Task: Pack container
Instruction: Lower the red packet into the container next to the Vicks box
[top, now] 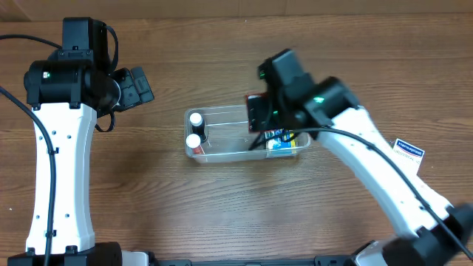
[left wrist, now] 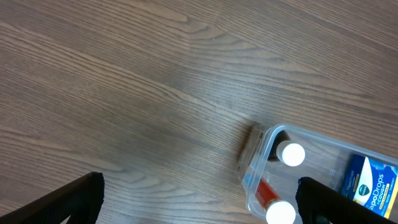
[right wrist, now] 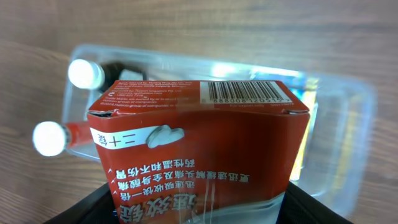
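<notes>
Right wrist: red cardboard box (right wrist: pixel 199 143) above clear rectangular plastic container (right wrist: pixel 351 115).
Right gripper (top: pixel 257 118) clamps it for placing; left gripper (left wrist: pixel 199 199) spread, empty.

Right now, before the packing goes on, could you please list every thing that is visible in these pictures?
container: one, clear plastic, middle of the table
bottles: two, white caps, inside the container's left end
blue box: one, blue and yellow, inside the container's right end
red box: one, red with white print, held over the container's right part
white-blue box: one, on the table, far right
table: one, brown wood
left gripper: one, black, open, empty, left of the container
right gripper: one, black, shut on the red box
</notes>
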Available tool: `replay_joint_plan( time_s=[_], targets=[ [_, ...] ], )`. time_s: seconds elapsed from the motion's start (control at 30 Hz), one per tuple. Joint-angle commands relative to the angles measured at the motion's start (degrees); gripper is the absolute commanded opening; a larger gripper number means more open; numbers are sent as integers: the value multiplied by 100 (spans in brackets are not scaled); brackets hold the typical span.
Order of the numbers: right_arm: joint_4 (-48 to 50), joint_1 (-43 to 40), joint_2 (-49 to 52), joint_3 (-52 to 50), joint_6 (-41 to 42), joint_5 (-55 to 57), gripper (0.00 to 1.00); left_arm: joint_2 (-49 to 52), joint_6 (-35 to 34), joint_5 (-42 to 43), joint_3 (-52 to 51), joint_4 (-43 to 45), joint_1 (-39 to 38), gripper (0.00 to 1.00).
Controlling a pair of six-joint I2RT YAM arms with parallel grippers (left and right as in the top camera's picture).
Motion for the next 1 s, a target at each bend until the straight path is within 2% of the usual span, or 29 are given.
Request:
replay_joint_plan(
  time_s=[0.0, 0.13, 0.43, 0.63, 0.8, 0.97],
  targets=[
    [39, 55, 437, 50, 177, 7, 70, 9, 133, -9, 114, -15, 20, 100],
    [72, 55, 791, 50, 175, 7, 70, 9, 133, -9, 114, -13, 20, 100],
    [223, 55, 844, 24, 175, 11, 70, 9, 131, -11, 114, -13, 20, 100],
    [-227, -223, 844, -59, 33, 415, 71, 9, 133, -11, 114, -39, 20, 100],
    [-15, -555, 844, -643, -549, 284, 71, 9, 131, -11, 114, -37, 20, 100],
    [656, -649, 846, -1460, -625, 264, 75, 9, 131, -11, 114, -42, 20, 100]
  ],
)
